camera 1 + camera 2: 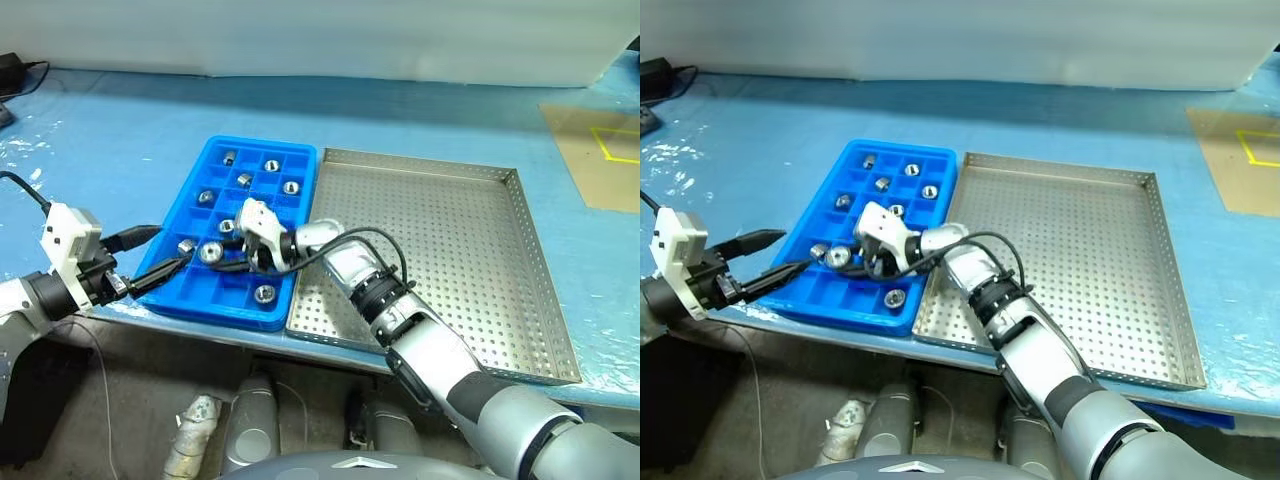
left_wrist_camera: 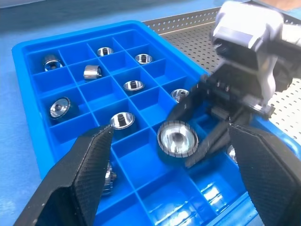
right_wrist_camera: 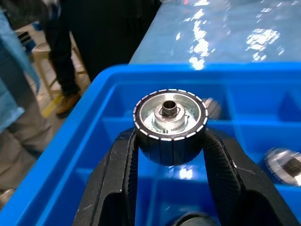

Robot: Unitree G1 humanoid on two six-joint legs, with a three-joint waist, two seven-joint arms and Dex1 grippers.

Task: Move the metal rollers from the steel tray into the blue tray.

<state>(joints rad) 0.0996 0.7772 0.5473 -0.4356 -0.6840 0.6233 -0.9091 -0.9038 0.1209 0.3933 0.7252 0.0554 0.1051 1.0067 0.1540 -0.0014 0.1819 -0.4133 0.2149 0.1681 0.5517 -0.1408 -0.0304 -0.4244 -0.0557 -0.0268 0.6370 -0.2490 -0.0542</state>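
So, quick rundown, left to right:

Surface: blue-covered table (image 1: 120,130), a bit shiny and wrinkly at the left; a tan patch with yellow tape (image 1: 600,150) sits at the far right.
Room: pale wall behind the far edge. Right wrist view catches a person's legs (image 3: 70,56) and a stool on the floor past the table.
Left gripper (image 1: 150,262): hanging at the near-left corner of the blue tray, fingers spread wide, nothing between them.
Blue tray (image 1: 205,160): left of the steel tray, the two side by side and touching or very nearly. Metal rollers (image 1: 271,165) sit one to a compartment, mostly in the far rows, plus a couple on the near side, one (image 1: 265,293) in the nearest row.
Right gripper (image 1: 222,258): reaching leftward over the near half of the blue tray, clamped on one roller (image 3: 170,123), which has a dark ribbed rim and a shiny face with a centre hole. It's held above the compartments, not resting in one.
Steel tray (image 1: 520,260): perforated floor, low rim, right of the blue tray. The right arm crosses its near-left corner.
Hard to tell: the arm hides that corner of the steel tray and some middle blue compartments, so the exact roller count is iffy.
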